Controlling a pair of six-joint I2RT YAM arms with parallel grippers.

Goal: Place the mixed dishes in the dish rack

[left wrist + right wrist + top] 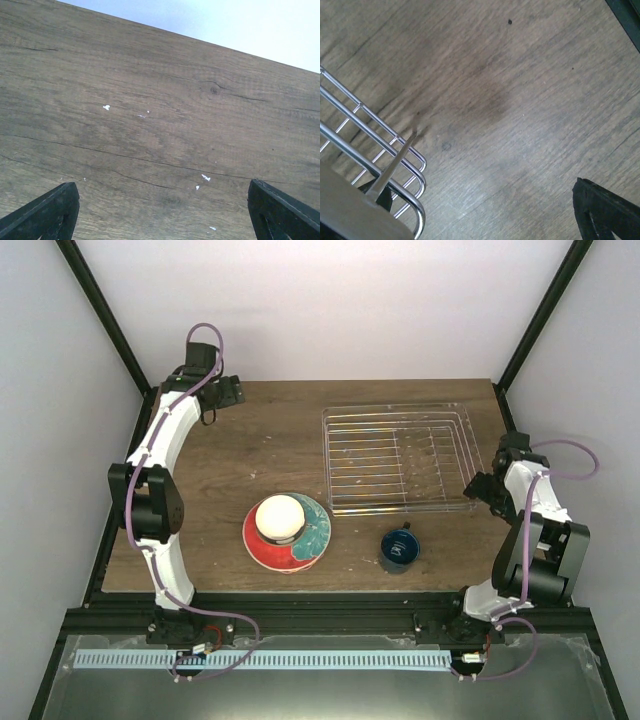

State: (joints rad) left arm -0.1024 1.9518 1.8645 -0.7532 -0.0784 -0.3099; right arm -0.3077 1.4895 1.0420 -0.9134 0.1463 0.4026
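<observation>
Brown wood-grain boards make up the table [250, 440], closed in by pale plain walls [330, 310] and black frame posts [110, 320]; up close the left wrist view shows a few white specks [106, 107] on the grain. Counted: one dish rack [398, 460], one red-and-teal plate [270, 552], one cream bowl [280, 517], one dark blue mug [399, 549] and two arms. The rack is a rectangle of thin silver wire with a row of upright dividers, lying on the far right part of the table. The scalloped plate lies near the middle front, just off the rack's near left corner, with the bowl sitting on it; the mug stands to its right, close to the rack's near edge. The left gripper [228, 392] hangs over the far left corner, fingers wide apart with bare wood between them. The right gripper [480, 488] is spread wide too, beside the rack's near right corner [395, 155], grasping nothing.
</observation>
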